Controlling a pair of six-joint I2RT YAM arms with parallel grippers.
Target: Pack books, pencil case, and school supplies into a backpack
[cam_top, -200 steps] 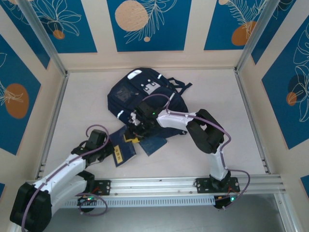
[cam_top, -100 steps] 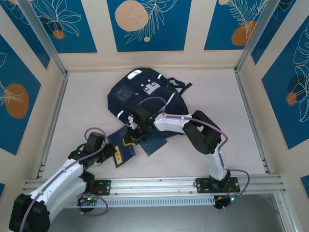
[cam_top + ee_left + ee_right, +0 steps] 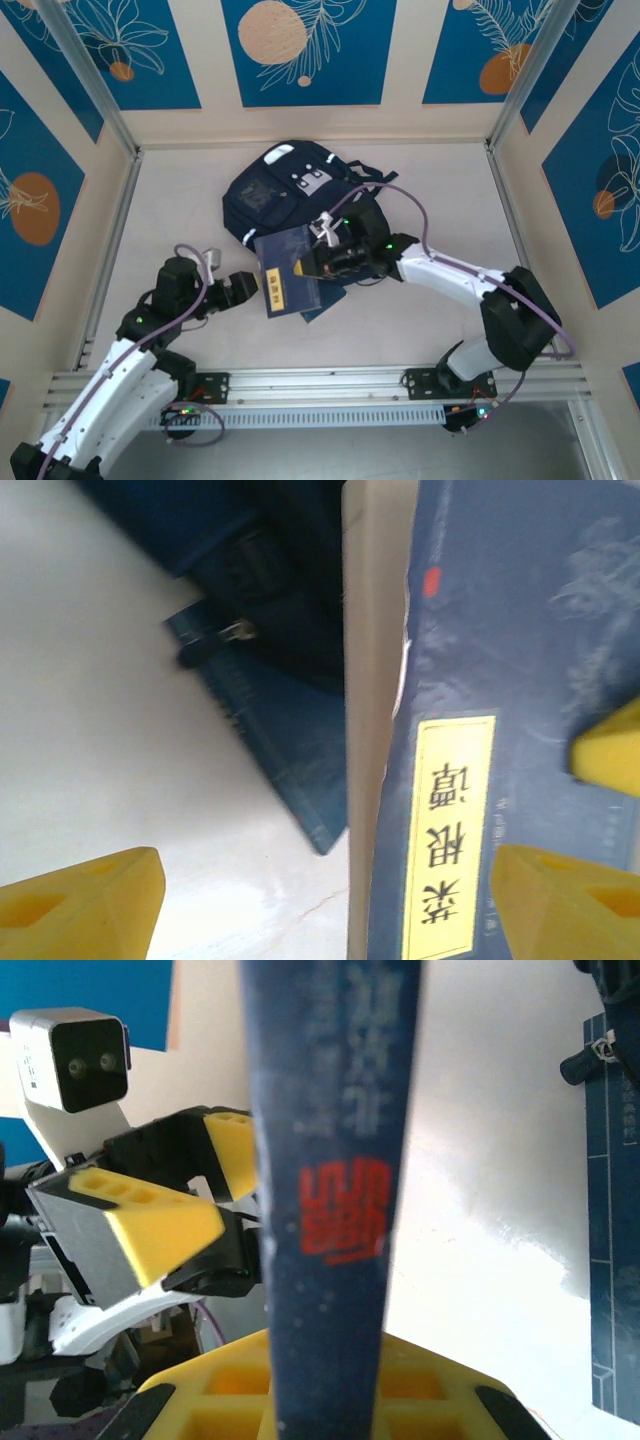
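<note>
Right end effector [image 3: 310,265] clamps a tilted navy book [image 3: 283,272]; left end effector [image 3: 246,286] gapes beside it, backpack [image 3: 272,190] close behind.

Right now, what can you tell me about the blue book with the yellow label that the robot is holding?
The navy book is thin, with a glossy cover, pale pages, a long yellow label of dark characters and a small red stamp. It is held up, tilted, by the backpack's near edge. The right gripper is shut on its right edge. The left gripper is open around its left edge, not clamping.
</note>
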